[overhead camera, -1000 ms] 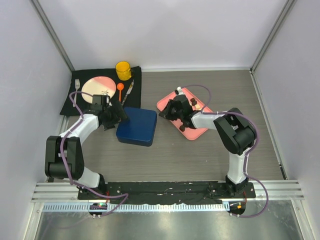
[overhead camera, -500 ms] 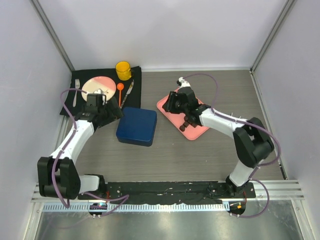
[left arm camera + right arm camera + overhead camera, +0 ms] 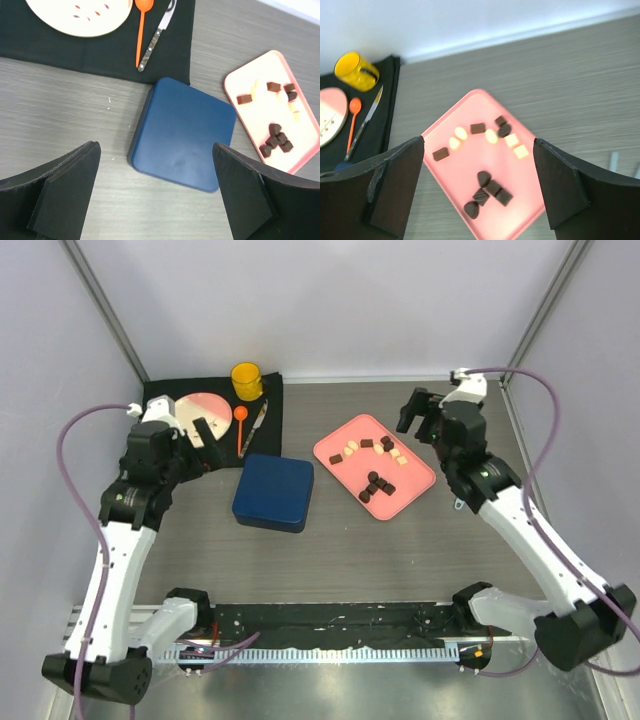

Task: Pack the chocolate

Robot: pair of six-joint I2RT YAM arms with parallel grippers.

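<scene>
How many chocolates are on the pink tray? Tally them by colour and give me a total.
Dark chocolates: 9
Cream chocolates: 5
Total: 14

The wooden table [image 3: 400,550] bears a black mat [image 3: 270,405], blue box [image 3: 273,492], pink tray [image 3: 405,483].
</scene>
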